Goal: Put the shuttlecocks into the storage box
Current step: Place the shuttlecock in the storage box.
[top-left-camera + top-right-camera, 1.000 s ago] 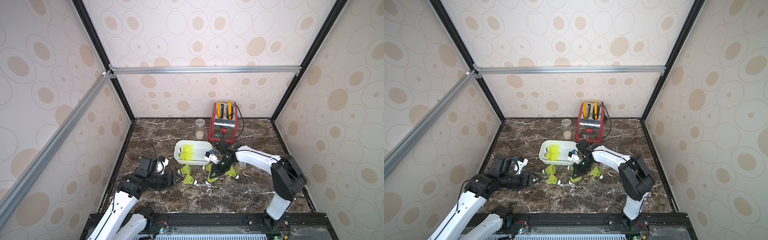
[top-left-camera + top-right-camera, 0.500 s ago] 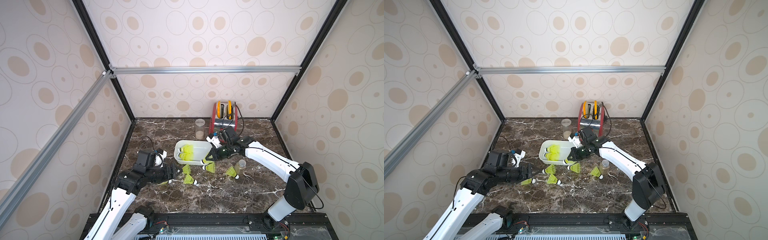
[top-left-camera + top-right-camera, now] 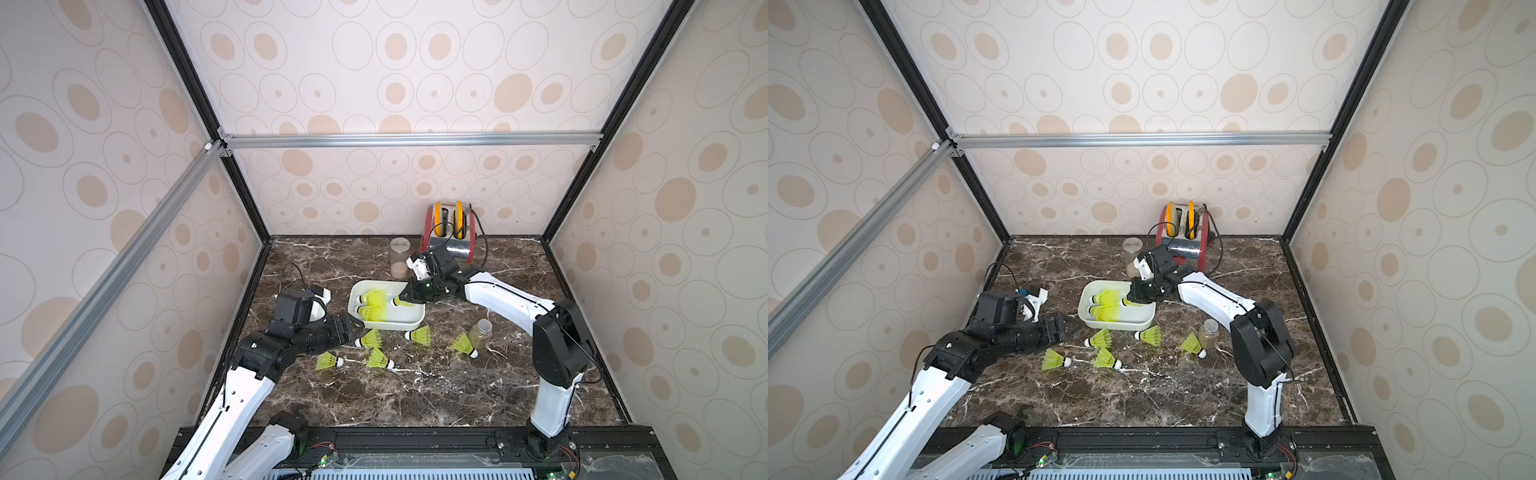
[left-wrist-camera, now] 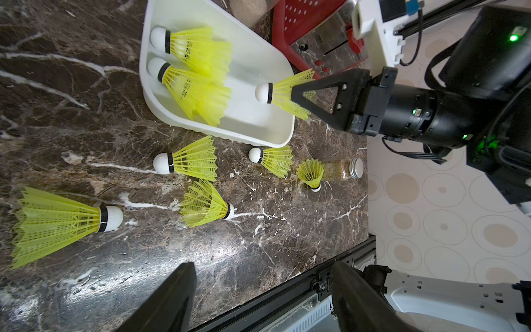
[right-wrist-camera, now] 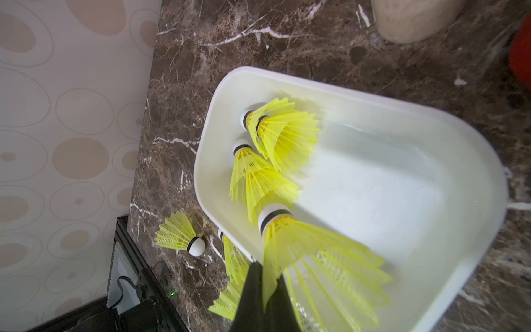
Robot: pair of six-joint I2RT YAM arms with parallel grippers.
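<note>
My right tool (image 3: 405, 300) is clamped on a shuttlecock (image 4: 283, 89) by its skirt over the box (image 4: 250, 113), left tool (image 3: 352, 325) apart beside the box, five loose shuttlecocks (image 3: 419, 336) on the counter (image 3: 415, 395) near it; they look light, springy and crushable, so I'd pinch skirts gently.

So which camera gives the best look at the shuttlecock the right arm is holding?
The left wrist view: the held shuttlecock shows whole from the side, its skirt pinched by the right gripper over the storage box. The right wrist view blurs its skirt; both top views show a speck.
</note>
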